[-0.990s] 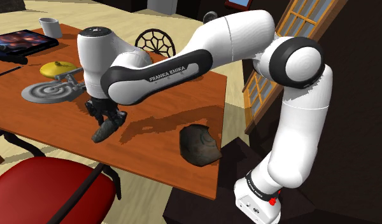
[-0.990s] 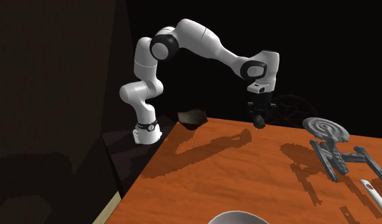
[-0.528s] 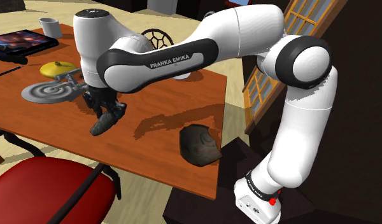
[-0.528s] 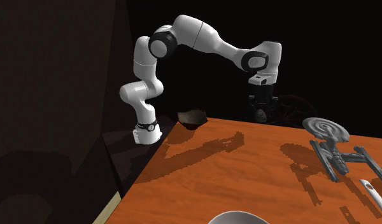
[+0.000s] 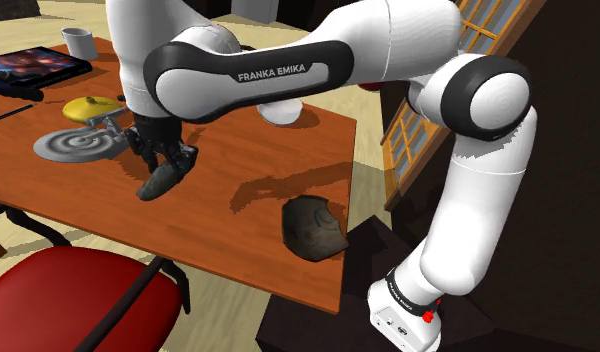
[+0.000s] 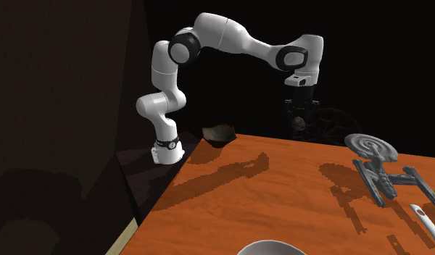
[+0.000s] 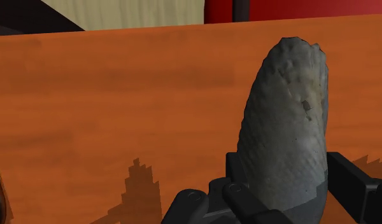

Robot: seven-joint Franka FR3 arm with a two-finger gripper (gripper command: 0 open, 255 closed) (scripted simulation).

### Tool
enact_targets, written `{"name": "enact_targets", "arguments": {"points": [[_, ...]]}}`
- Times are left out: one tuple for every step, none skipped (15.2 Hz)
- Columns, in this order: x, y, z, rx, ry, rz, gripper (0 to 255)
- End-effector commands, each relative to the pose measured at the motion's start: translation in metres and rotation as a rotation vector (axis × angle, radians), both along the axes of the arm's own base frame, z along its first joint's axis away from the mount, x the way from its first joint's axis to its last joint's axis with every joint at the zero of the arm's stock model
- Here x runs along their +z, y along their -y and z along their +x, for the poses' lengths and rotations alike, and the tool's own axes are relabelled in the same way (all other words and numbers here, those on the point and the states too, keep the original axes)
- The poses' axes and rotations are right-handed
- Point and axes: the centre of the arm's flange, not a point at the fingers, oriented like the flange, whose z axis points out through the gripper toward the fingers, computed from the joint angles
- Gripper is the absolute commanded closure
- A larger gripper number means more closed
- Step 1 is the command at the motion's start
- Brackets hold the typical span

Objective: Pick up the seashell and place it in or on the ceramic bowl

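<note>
Tool [image 5: 168, 165] clamped on the grey seashell [image 7: 285, 127], now higher above the desk [image 5: 228, 240] than a second ago. Lift looks done; carry toward dark bowl [image 5: 313, 228] likely next.

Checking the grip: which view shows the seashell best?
The wrist view: the grey, textured seashell stands large between the jaws, which clasp its base. The shoulder view shows it small and dark above the table; the second exterior view, a dim speck.
</note>
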Motion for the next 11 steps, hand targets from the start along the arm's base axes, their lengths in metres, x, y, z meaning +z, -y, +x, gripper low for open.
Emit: {"name": "enact_targets", "arguments": {"points": [[0.011,0.0,-0.001,0.0,0.0,0.0,255],[0.016,0.0,-0.001,0.0,0.0,0.0,255],[0.022,0.0,-0.001,0.0,0.0,0.0,255],[0.024,0.0,-0.001,0.0,0.0,0.0,255],[0.024,0.01,-0.01,0.0,0.0,0.0,255],[0.024,0.019,-0.018,0.0,0.0,0.0,255],[0.024,0.029,-0.027,0.0,0.0,0.0,255],[0.024,0.039,-0.036,0.0,0.0,0.0,255],[0.024,0.048,-0.045,0.0,0.0,0.0,255],[0.024,0.058,-0.054,0.0,0.0,0.0,255],[0.024,0.068,-0.063,0.0,0.0,0.0,255]]}}
